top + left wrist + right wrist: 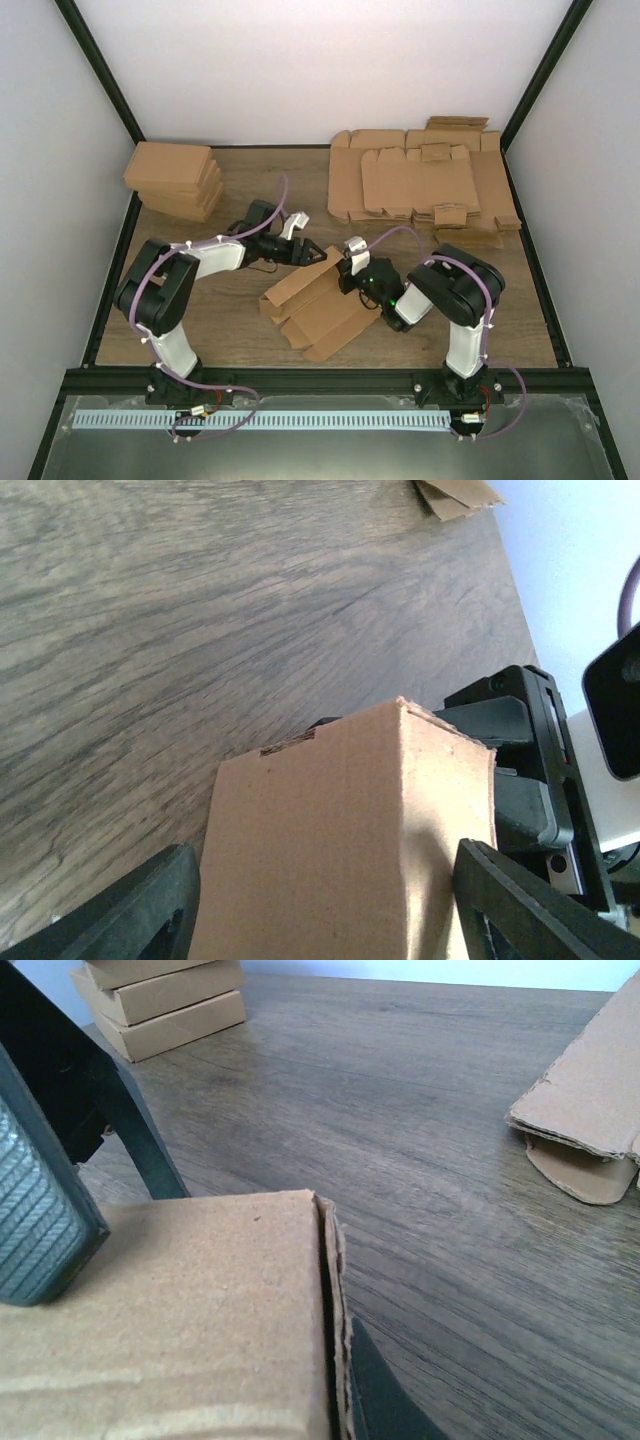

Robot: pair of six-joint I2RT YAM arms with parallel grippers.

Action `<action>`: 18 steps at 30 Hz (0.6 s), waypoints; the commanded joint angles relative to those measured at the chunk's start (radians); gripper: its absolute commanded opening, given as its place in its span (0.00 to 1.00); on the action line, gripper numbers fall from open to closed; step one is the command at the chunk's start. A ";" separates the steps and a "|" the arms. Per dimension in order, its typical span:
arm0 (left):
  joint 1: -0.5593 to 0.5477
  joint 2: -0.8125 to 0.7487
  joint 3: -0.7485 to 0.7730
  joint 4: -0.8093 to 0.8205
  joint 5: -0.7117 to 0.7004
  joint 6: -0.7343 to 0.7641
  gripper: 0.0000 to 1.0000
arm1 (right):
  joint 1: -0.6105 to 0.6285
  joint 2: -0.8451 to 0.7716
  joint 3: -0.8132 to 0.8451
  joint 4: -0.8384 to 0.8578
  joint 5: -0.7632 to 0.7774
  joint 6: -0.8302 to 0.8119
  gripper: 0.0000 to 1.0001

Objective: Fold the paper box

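Cropped by the lower edge of the left wrist view: the paper box (340, 850) and both fingers (140, 910) of the left tool (325, 910) flanking it. Behind the paper box, half hidden: the right tool (525, 760). In the right wrist view, blurred against the paper box, its ribbed pad (35, 1220); under the paper box, mostly covered, the other finger (385, 1405). Far beyond the paper box, clipped by the frame: stacked boxes (160, 1005), loose sheets (590, 1100).

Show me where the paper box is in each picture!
Top view: the paper box lies in the middle of the table.
Left wrist view: it fills the bottom middle.
Right wrist view: it fills the bottom left.
Shared landmark: the wood-grain table under it shows in all three.
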 commanded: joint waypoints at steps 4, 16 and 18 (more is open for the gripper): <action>0.009 -0.066 0.050 -0.063 -0.049 0.000 0.80 | 0.008 -0.075 0.041 -0.058 -0.060 0.009 0.01; 0.001 0.084 0.140 -0.133 0.040 0.053 0.65 | 0.008 -0.063 0.088 -0.141 -0.151 0.011 0.01; -0.008 0.097 0.137 -0.137 0.043 0.060 0.60 | 0.008 -0.059 0.090 -0.140 -0.155 0.013 0.01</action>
